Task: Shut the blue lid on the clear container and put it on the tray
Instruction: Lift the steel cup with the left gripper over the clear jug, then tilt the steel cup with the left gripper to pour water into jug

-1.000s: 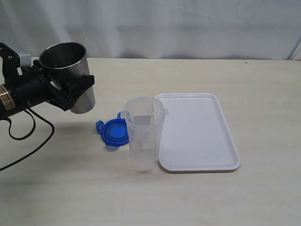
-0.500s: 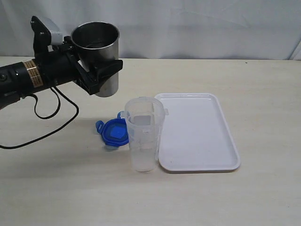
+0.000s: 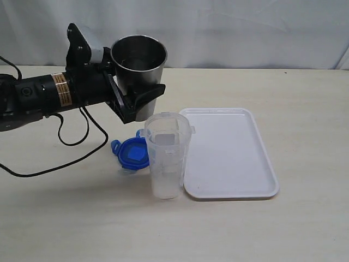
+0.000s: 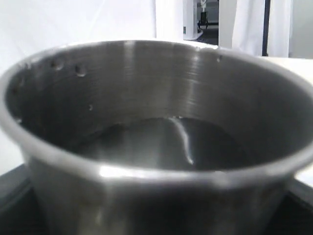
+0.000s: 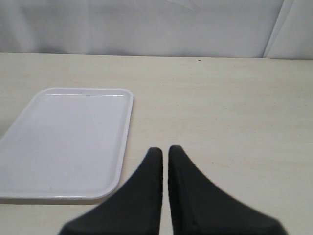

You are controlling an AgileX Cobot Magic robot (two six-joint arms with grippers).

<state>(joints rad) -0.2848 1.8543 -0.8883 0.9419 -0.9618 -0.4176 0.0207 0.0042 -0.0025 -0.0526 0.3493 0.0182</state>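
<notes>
**Left arm holds the steel cup beside the open container**

In the exterior view the left arm reaches in level from the left edge of the frame, its cable hanging in a loop to the table (image 3: pixel 305 109). The left gripper (image 3: pixel 136 95) is spread wide and clamped around a steel cup (image 3: pixel 139 63), which it holds upright in the air at upper left of centre, its base just above and left of the container's rim. The left wrist view is filled by the cup (image 4: pixel 156 147), with droplets on its inner wall.

The clear container (image 3: pixel 166 155) stands open at centre frame, against the left edge of the tray (image 3: pixel 229 153). The blue lid (image 3: pixel 131 153) lies flat on the table, just left of the container.

The right gripper (image 5: pixel 165 161) shows only in its wrist view, its fingers (image 5: pixel 151 181) pressed almost together on nothing, the tray (image 5: pixel 68 137) at the left.
</notes>
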